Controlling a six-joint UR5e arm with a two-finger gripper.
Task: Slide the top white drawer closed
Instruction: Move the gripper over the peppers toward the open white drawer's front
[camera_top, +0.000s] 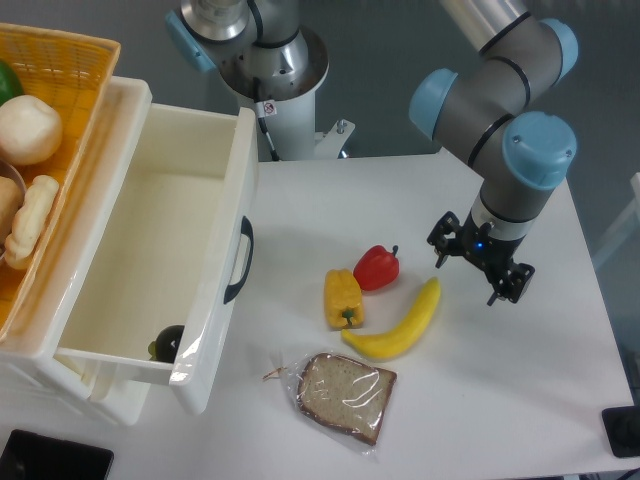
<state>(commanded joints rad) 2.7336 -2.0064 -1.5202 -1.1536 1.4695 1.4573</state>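
The top white drawer (150, 230) stands pulled far out of the cabinet toward the right. Its flat front panel (220, 290) carries a black arched handle (238, 260) that faces the table. A dark round item (167, 343) lies in the drawer's near corner. My gripper (468, 278) hangs over the table at the right, well apart from the drawer and just right of the banana (400, 325). Its black fingers look spread and hold nothing.
An orange wicker basket (70, 60) with food sits on the cabinet top at the left. A red pepper (377, 267), a yellow pepper (343, 298) and bagged bread (343, 395) lie between drawer and gripper. The arm's base (270, 60) stands behind.
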